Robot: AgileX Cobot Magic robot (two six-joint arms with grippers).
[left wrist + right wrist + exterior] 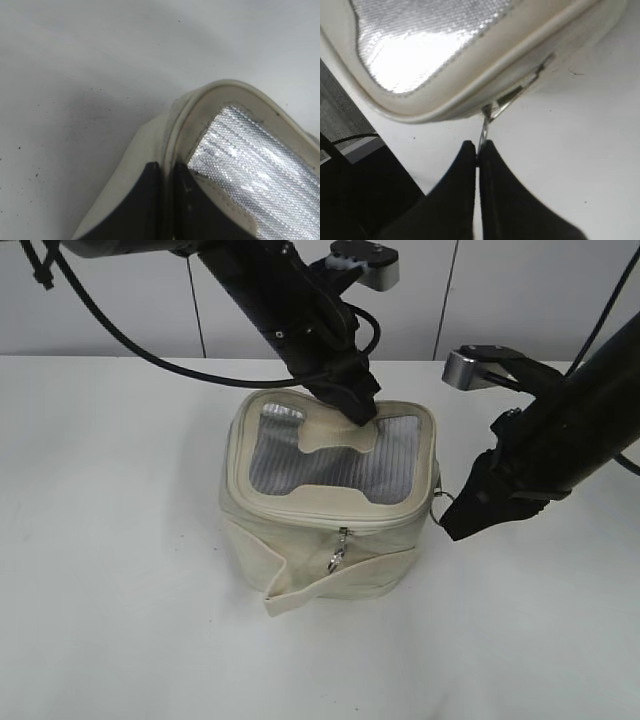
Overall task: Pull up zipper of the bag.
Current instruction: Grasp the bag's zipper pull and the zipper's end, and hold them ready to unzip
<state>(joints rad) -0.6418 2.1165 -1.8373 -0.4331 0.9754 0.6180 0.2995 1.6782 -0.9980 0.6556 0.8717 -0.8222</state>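
The cream bag (300, 530) stands on the white table, its grey mesh top window (330, 465) with the cream H-shaped patch facing up. The zipper (330, 515) runs round the top rim; one silver pull (340, 550) hangs down the front. My left gripper (352, 405) is shut on the bag's back rim (167, 150), pinching it between the fingers (167, 172). My right gripper (450, 515) is at the bag's right side, shut on a second silver zipper pull (484, 131), which sticks out from the rim (470, 95).
A loose cream strap band (300, 590) hangs round the bag's lower front. White table (120, 620) surrounds the bag; a grey wall (100, 300) runs behind. Black cables (130, 335) hang from the left arm.
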